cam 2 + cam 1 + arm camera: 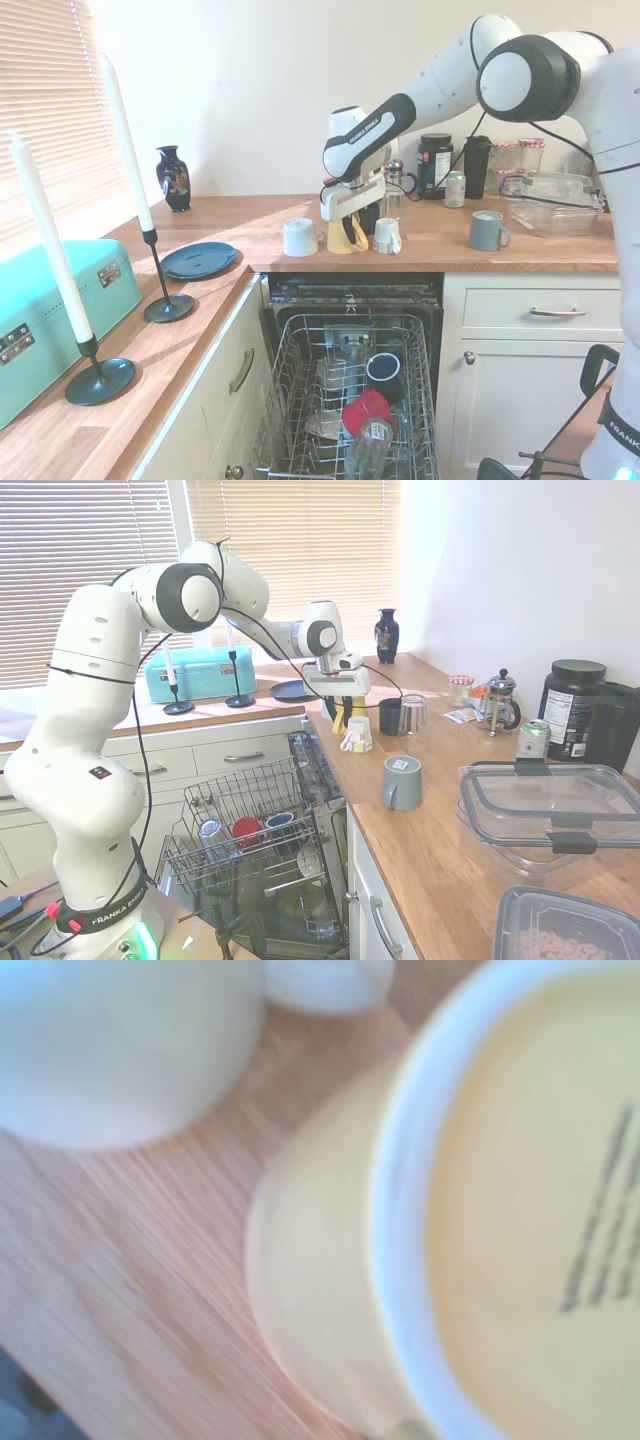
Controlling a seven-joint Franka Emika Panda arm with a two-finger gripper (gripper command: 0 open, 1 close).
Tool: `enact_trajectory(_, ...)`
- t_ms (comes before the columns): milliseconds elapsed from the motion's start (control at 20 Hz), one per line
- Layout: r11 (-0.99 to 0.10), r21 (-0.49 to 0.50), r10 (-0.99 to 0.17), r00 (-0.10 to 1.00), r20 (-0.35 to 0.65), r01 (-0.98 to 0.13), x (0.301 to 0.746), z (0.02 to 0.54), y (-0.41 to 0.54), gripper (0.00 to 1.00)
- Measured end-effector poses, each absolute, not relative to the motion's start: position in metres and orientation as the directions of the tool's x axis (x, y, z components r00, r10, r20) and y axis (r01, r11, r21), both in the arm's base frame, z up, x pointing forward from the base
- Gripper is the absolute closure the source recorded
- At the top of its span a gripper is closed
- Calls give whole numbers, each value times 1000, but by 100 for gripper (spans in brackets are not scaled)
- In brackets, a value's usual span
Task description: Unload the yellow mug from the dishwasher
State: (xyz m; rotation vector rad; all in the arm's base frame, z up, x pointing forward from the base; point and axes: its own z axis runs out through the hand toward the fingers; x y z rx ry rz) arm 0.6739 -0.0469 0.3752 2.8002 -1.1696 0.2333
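I see the yellow mug (346, 236) standing on the counter (260, 225) at frame centre, above the open dishwasher (350, 400), with the jaws (355, 222) down around it, grip unclear.

Up close and well out of focus, the yellow mug (320, 1300) fills much of the wrist view, seen from above. Its pale foot ring curves round a warm yellow underside (510, 1210), and its mustard outer wall bulges out beyond the ring. A few dark streaks (600, 1230) show on the underside, possibly print or a reflection; the blur hides which. The mug sits on a wooden worktop (130, 1280) with a reddish-brown grain. Near it stands a white cup (110, 1040), with bare wood between the two. A smaller pale shape (325, 982) shows beside that cup at the frame's edge.
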Motion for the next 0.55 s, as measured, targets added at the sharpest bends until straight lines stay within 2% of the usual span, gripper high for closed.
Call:
enact_trajectory(250, -685, -22, -709, 660, 249, -728, 654, 432, -18, 0)
enact_trajectory(400, -678, -31, -708, 642, 295, -734, 618, 457, 7, 0)
enact_trajectory(550, -686, -23, -700, 652, 290, -727, 577, 455, 38, 0)
